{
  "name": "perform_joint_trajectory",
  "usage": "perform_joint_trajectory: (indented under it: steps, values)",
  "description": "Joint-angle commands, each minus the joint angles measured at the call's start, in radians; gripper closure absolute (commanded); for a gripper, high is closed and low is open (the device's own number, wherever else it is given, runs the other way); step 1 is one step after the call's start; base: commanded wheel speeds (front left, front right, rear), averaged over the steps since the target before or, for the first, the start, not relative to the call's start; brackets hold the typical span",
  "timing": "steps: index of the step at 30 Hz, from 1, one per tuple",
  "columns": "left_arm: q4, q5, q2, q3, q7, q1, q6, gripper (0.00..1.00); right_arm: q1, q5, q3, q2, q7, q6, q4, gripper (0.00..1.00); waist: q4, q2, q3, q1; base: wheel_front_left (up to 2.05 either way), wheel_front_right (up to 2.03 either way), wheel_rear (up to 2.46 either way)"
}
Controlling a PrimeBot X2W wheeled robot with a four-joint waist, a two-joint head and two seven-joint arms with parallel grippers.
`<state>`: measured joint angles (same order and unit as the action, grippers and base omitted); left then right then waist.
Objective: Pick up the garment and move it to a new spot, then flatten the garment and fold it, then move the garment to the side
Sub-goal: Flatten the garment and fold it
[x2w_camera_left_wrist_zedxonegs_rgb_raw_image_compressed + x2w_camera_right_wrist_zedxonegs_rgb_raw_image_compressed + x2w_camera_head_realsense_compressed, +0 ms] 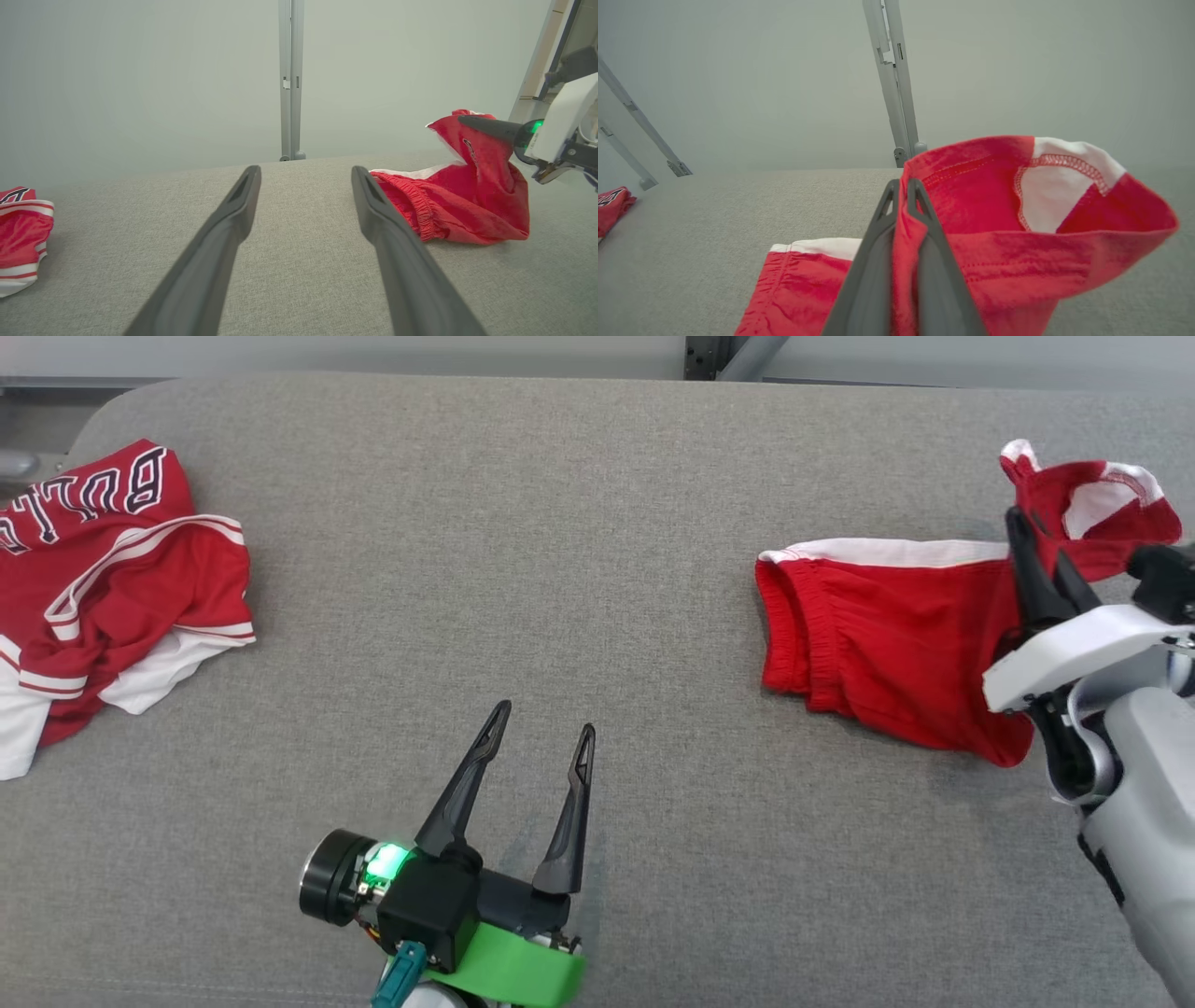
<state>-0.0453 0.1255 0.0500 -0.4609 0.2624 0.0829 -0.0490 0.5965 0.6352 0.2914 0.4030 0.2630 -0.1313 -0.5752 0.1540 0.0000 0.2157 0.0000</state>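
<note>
On the right side of the grey desk (pixel 597 569), whose cover is a coarse woven cloth with a fine fleck, lies the garment: a pair of red shorts (pixel 887 625) of thin, slightly shiny fabric. Its gathered elastic waistband (pixel 794 625) faces the middle of the desk, puckered into small ridges, and a flat white band runs along the far edge. The near part rests on the desk in soft folds; the far right part is raised off it. There the right gripper (pixel 1036 537) has its two long, dark, tapering fingers (pixel 878 261) pressed together on a pinched fold of the red cloth. In the right wrist view the cloth stands between the tips (pixel 903 184) and curls to the right into an open, hood-like loop (pixel 994 261), showing a white inner panel edged with red overlock stitching.

The left gripper (pixel 544 719) hovers over bare desk at the lower middle of the head view, apart from both garments, its matte black fingers spread wide with nothing between them (pixel 304 170); each tip has a narrow slot. A green light glows on its wrist.

At the far left edge of the desk lies a crumpled red and white jersey (pixel 121 579) with striped trim and black, white-outlined letters. A slim grey metal post (pixel 290 79) rises behind the desk against a pale wall.
</note>
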Motion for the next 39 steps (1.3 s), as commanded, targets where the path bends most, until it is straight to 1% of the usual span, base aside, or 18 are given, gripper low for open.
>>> perform_joint_trajectory:
  steps: [1, 4, 8, 12, 14, 17, 18, 19, 20, 21, 22, 26, 30, 35, 39]
  values:
    - [-0.001, 0.002, 0.001, 0.002, 0.002, -0.009, -0.004, 0.00, 0.015, -0.013, 0.019, -0.011, 0.003, 0.001, 0.010, 1.00, 0.008, 0.0000, 0.003, 0.0000, 0.00, 0.00, 0.00]
    - [-0.002, 0.003, 0.001, 0.000, 0.002, -0.004, -0.003, 0.00, 0.036, -0.025, 0.089, -0.036, 0.003, 0.001, 0.026, 1.00, 0.019, 0.0000, 0.009, 0.0000, 0.00, 0.00, 0.00]
    - [-0.004, 0.012, 0.001, -0.005, 0.002, 0.003, -0.009, 0.00, 0.045, -0.034, 0.180, -0.044, -0.017, 0.001, 0.055, 1.00, 0.035, 0.0000, 0.017, 0.0000, 0.00, 0.00, 0.00]
    - [-0.008, 0.022, 0.001, -0.003, 0.002, 0.005, -0.017, 0.00, 0.027, -0.043, 0.247, -0.029, -0.056, 0.001, 0.085, 1.00, 0.041, 0.0000, 0.024, 0.0000, 0.00, 0.00, 0.00]
    - [-0.010, 0.027, 0.001, -0.003, 0.002, 0.004, -0.021, 0.00, 0.022, -0.050, 0.276, -0.026, -0.070, 0.001, 0.098, 0.96, 0.039, 0.0000, 0.027, 0.0000, 0.00, 0.00, 0.00]
    - [-0.010, 0.035, 0.001, -0.012, 0.002, 0.008, -0.025, 0.00, 0.014, -0.055, 0.307, -0.023, -0.087, 0.001, 0.104, 1.00, 0.037, 0.0000, 0.029, 0.0000, 0.00, 0.00, 0.00]
    - [-0.011, 0.036, 0.001, -0.013, 0.002, 0.010, -0.026, 0.00, 0.010, -0.056, 0.316, -0.024, -0.091, 0.001, 0.104, 0.99, 0.036, 0.0000, 0.029, 0.0000, 0.00, 0.00, 0.00]
    - [-0.011, 0.037, 0.001, -0.015, 0.002, 0.012, -0.026, 0.00, 0.006, -0.056, 0.327, -0.026, -0.093, 0.001, 0.105, 0.93, 0.036, 0.0000, 0.030, 0.0000, 0.00, 0.00, 0.00]
    - [-0.011, 0.038, 0.001, -0.016, 0.002, 0.014, -0.028, 0.00, 0.000, -0.054, 0.339, -0.028, -0.095, 0.001, 0.106, 0.70, 0.035, 0.0000, 0.031, 0.0000, 0.00, 0.00, 0.00]
    - [-0.011, 0.039, 0.001, -0.017, 0.002, 0.015, -0.030, 0.00, -0.003, -0.052, 0.347, -0.030, -0.096, 0.001, 0.108, 0.26, 0.033, 0.0000, 0.031, 0.0000, 0.00, 0.00, 0.00]
    - [-0.011, 0.040, 0.001, -0.017, 0.002, 0.016, -0.031, 0.00, -0.005, -0.048, 0.352, -0.032, -0.091, 0.001, 0.111, 0.00, 0.032, 0.0000, 0.031, 0.0000, 0.00, 0.00, 0.00]
    - [-0.007, 0.036, 0.001, -0.009, 0.002, 0.016, -0.031, 0.00, -0.021, -0.024, 0.386, -0.038, -0.066, 0.001, 0.158, 0.00, 0.023, 0.0000, 0.027, 0.0000, 0.00, 0.00, 0.00]
    - [-0.003, 0.029, 0.001, -0.002, 0.002, 0.009, -0.030, 0.00, -0.037, -0.012, 0.378, -0.026, -0.036, 0.001, 0.203, 0.00, 0.009, 0.0000, 0.017, 0.0000, 0.00, 0.00, 0.00]
    - [-0.008, 0.019, 0.001, 0.017, 0.002, -0.007, -0.031, 0.00, -0.079, -0.087, 0.292, -0.013, -0.004, 0.001, 0.244, 0.00, -0.024, 0.0000, -0.004, 0.0000, 0.00, 0.00, 0.00]
    - [-0.012, 0.018, 0.001, 0.045, 0.002, -0.018, -0.037, 0.00, -0.134, -0.156, 0.174, -0.038, 0.004, 0.001, 0.267, 0.00, -0.057, 0.0000, -0.020, 0.0000, 0.00, 0.00, 0.00]
